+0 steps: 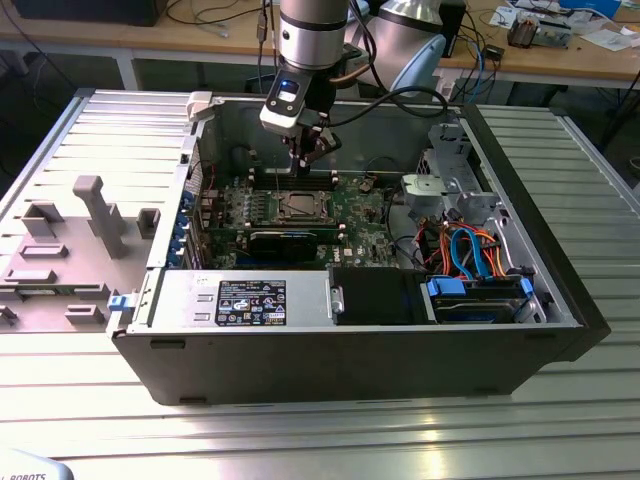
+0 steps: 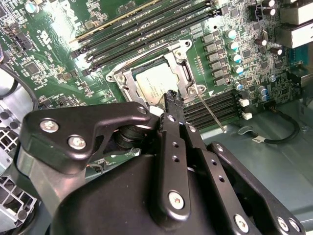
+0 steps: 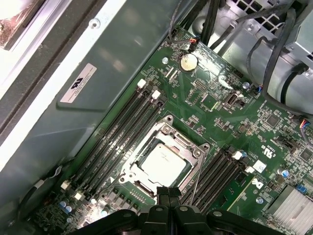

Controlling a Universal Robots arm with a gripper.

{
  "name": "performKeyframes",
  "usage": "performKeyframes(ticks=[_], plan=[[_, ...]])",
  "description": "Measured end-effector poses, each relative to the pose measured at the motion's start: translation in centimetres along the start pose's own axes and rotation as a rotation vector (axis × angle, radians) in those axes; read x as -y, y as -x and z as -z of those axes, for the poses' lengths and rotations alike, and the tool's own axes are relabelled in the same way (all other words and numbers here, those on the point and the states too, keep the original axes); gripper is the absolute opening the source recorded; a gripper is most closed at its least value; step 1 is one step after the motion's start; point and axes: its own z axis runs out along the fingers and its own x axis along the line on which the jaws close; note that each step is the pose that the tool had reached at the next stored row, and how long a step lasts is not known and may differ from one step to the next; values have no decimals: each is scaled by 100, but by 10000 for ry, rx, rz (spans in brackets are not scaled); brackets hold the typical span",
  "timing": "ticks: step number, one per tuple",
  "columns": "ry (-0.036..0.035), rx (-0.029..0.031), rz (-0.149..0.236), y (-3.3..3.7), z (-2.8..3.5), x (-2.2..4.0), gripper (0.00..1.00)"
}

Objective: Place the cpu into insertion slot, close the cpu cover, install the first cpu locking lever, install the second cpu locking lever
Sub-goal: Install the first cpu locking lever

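The cpu [image 3: 164,164] shows its dull silver top in the middle of the green motherboard [image 3: 220,117]. It lies flat in the insertion slot, which is hidden beneath it. The cpu cover [image 3: 149,139] lies down around it as a silvery frame. A thin metal locking lever [image 2: 210,111] runs along one side of the socket, next to the memory slots. My gripper [image 3: 168,192] hangs just above the socket's edge, shut, with nothing between its fingers. In the exterior view my gripper [image 1: 312,160] is over the board's far side, above the cpu [image 1: 298,207].
Long black memory slots [image 3: 122,132] flank the socket on both sides. The open computer case [image 1: 340,350] walls the board in. A drive cage with blue and orange cables [image 1: 470,250] fills the exterior view's right. A grey fixture [image 1: 95,215] stands outside on the left.
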Motion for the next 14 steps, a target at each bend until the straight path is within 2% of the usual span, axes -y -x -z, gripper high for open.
performKeyframes(ticks=[14], plan=[[-1,4,121,0,0,0,11]])
